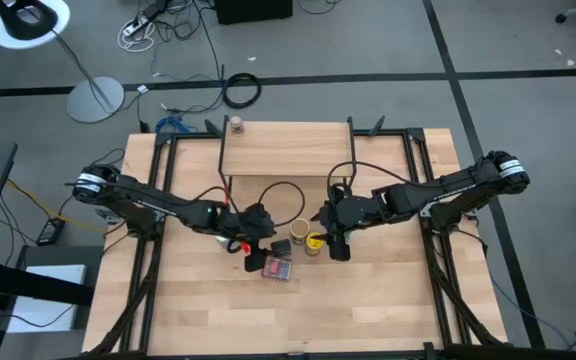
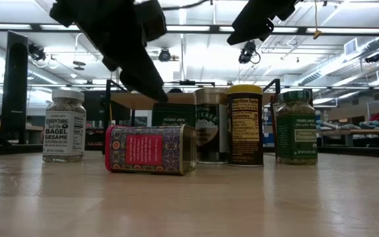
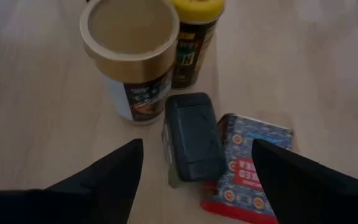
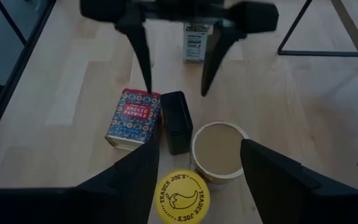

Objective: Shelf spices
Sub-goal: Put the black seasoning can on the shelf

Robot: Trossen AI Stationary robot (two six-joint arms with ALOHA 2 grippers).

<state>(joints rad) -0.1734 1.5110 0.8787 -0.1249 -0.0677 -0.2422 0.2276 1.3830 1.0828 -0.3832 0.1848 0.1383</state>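
The red tin (image 1: 279,269) lies flat on the table, label up. The dark tin (image 3: 191,134) stands right beside it. Behind them stand the brown canister (image 3: 131,53) and the yellow-lidded jar (image 4: 180,196). My left gripper (image 3: 194,168) hangs open above the dark tin, a finger on either side of it and clear of it. My right gripper (image 4: 201,165) is open and high above the canister and the yellow-lidded jar. A white-lidded jar (image 2: 64,125) and a green jar (image 2: 296,126) stand on the table. The shelf (image 1: 286,150) stands at the far edge, with a small tan-capped jar (image 1: 236,125) on its top board.
The shelf's thin black legs (image 1: 224,178) stand just beyond the cluster of jars. Black frame rails (image 1: 148,250) run along both sides of the table. A black cable loop (image 1: 280,195) on my left arm arches above the table. Bare wood lies toward the near edge (image 1: 288,320).
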